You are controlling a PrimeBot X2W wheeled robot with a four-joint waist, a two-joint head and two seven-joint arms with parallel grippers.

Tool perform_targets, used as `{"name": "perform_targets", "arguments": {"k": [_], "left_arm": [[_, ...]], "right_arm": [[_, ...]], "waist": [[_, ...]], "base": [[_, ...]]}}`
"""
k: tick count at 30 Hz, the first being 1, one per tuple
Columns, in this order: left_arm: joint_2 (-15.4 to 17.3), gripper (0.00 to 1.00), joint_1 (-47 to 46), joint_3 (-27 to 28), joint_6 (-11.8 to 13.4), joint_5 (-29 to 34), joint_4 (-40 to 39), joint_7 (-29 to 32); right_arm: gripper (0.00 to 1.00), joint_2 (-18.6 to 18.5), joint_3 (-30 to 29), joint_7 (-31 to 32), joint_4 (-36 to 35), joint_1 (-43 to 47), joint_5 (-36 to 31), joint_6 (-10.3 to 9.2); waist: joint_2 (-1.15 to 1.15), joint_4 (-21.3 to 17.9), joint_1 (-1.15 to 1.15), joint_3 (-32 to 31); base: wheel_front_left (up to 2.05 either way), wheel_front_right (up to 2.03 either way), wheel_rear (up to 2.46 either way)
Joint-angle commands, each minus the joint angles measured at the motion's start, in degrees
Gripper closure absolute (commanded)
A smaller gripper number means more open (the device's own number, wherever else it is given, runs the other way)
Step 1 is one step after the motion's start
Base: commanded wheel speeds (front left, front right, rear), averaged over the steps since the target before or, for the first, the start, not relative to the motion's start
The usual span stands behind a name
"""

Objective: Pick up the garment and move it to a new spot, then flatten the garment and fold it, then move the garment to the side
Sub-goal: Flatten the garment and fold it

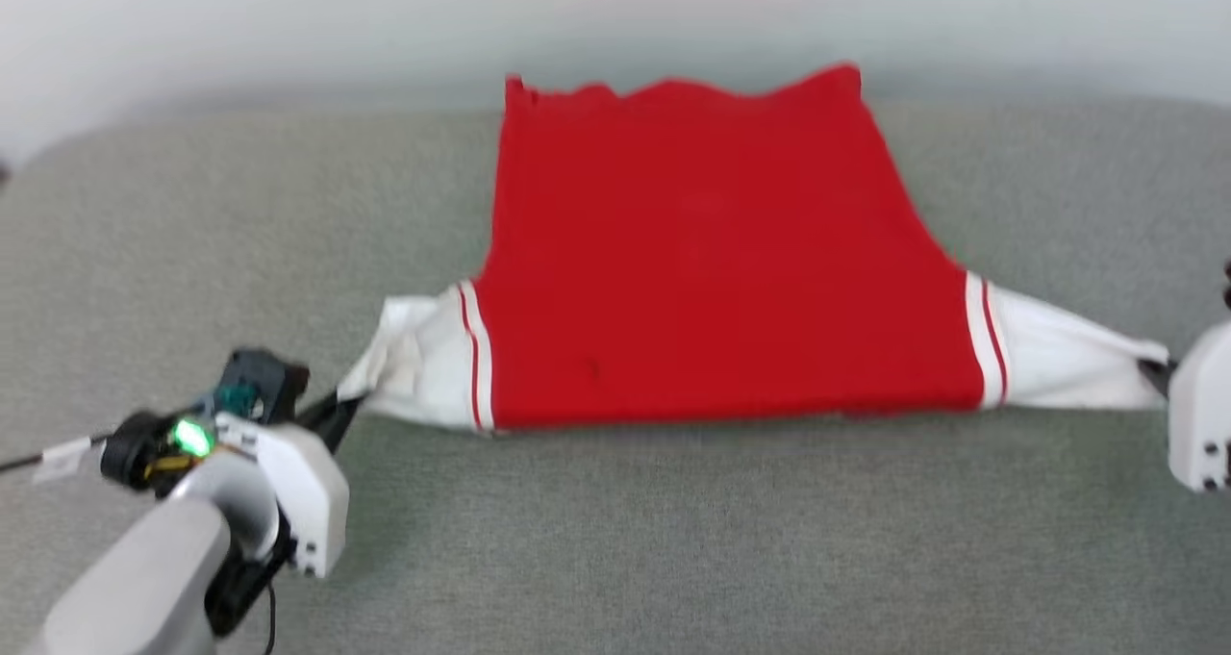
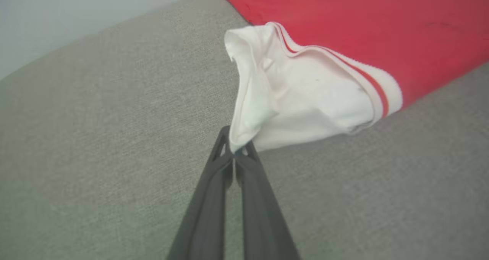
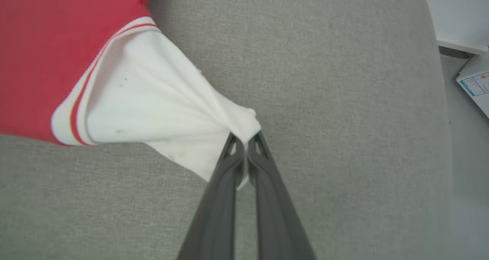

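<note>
The garment (image 1: 712,251), a red shirt with white short sleeves and red-striped trim, lies spread on the grey couch-like surface (image 1: 615,540), plain red side up. My left gripper (image 1: 344,407) is shut on the tip of the white left sleeve (image 2: 301,99); in the left wrist view the fingertips pinch its corner at the gripper (image 2: 235,151). At the head view's right edge my right gripper (image 1: 1154,371) is shut on the tip of the other sleeve (image 3: 153,103), which is pulled taut to a point between the closed fingers of the gripper (image 3: 244,141). No lettering shows.
The grey fabric surface (image 2: 95,138) extends well in front of and beside the shirt. A pale wall (image 1: 615,11) runs behind it. Past the surface's edge in the right wrist view lies a white box with a blue-printed label (image 3: 475,86) on the floor.
</note>
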Motion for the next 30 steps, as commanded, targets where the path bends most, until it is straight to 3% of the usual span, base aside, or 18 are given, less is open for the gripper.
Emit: {"name": "perform_targets", "arguments": {"k": [1, 7, 11, 18, 25, 26, 27, 30], "left_arm": [[1.65, 1.0, 1.6, 0.3, 0.7, -0.38, -0.78, 0.35], [5.8, 1.0, 11.15, 0.09, 3.65, -3.18, -11.15, 3.39], [7.96, 1.0, 17.08, -0.27, 6.22, -4.85, -18.24, 5.39], [8.55, 1.0, 24.65, -0.03, 10.02, -7.62, -25.62, 4.8], [7.67, 1.0, 25.86, 0.38, 10.85, -8.02, -29.5, 2.64], [7.58, 1.0, 25.63, 0.63, 10.98, -8.1, -30.1, 2.21], [7.68, 1.0, 25.36, 0.79, 11.06, -8.01, -30.72, 2.16], [8.46, 1.0, 24.72, 0.75, 11.05, -7.16, -33.2, 2.61]], "right_arm": [[1.0, -1.33, -1.34, 0.69, -0.83, 1.84, 0.45, -0.14], [1.0, -2.57, -7.26, 7.53, -9.32, 13.57, 2.35, -0.14], [1.0, -0.59, -12.85, 10.42, -14.93, 21.37, 3.26, -0.14], [1.0, 3.37, -18.7, 16.23, -23.61, 32.25, 2.38, -0.13], [1.0, 5.57, -21.02, 18.02, -28.83, 34.52, 0.55, -0.12], [0.2, 5.65, -21.33, 17.55, -29.46, 33.83, 0.27, -0.12], [0.0, 5.86, -21.7, 17.71, -29.82, 33.32, 0.33, -0.12], [0.0, 5.69, -22.04, 18.38, -31.57, 31.51, 0.36, -0.11]], "waist": [[0.0, 0.35, 0.02, -3.3], [0.0, 0.33, 0.02, -6.38], [0.0, 0.37, 0.02, -7.22], [0.0, 0.39, 0.02, -7.56], [0.0, 1.29, 0.02, -5.95], [0.0, 1.56, 0.02, -5.57], [0.0, 1.84, 0.02, -5.07], [0.0, 3.03, 0.02, -3.37]], "base": [[0.0, 0.0, 0.0], [0.0, 0.0, 0.0], [0.0, 0.0, 0.0], [0.0, 0.0, 0.0], [0.0, 0.0, 0.0], [0.0, 0.0, 0.0], [0.0, 0.0, 0.0], [0.0, 0.0, 0.0]]}}
